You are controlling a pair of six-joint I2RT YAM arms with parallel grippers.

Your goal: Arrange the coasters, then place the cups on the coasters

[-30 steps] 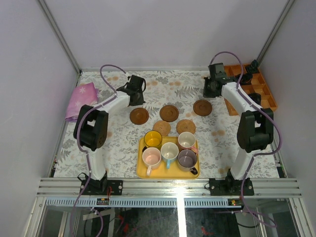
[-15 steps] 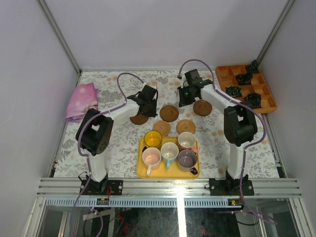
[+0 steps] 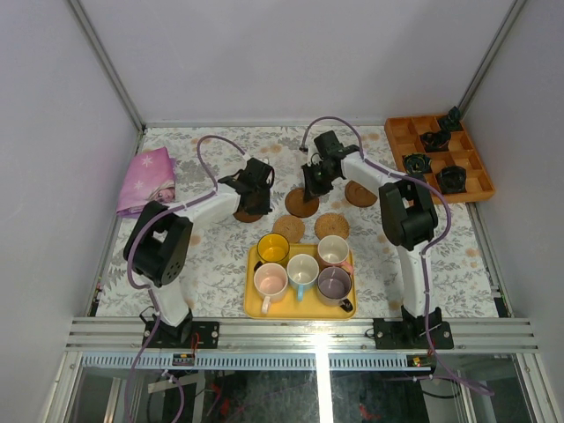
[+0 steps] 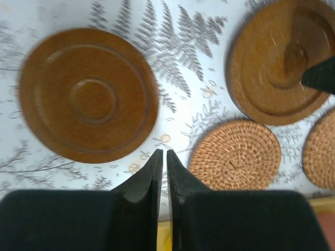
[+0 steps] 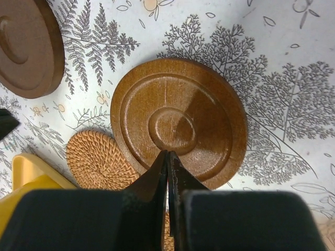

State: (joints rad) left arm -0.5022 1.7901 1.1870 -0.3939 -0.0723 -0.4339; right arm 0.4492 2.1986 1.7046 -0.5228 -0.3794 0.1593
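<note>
The left end effector (image 4: 162, 153) has its fingers pressed nearly together, holding nothing; its tips sit just off the rim of the left wooden coaster (image 4: 89, 95). The right end effector (image 5: 167, 156) is pinched closed and empty, tips over the middle wooden coaster (image 5: 178, 123), between its rim and its centre ring. A third wooden coaster (image 3: 361, 193) lies to the right on the desk (image 3: 203, 256). One woven coaster (image 3: 288, 227) and a second woven coaster (image 3: 331, 226) lie nearer, just beyond the yellow tray (image 3: 253, 304), which carries all five cups (image 3: 303, 267).
</note>
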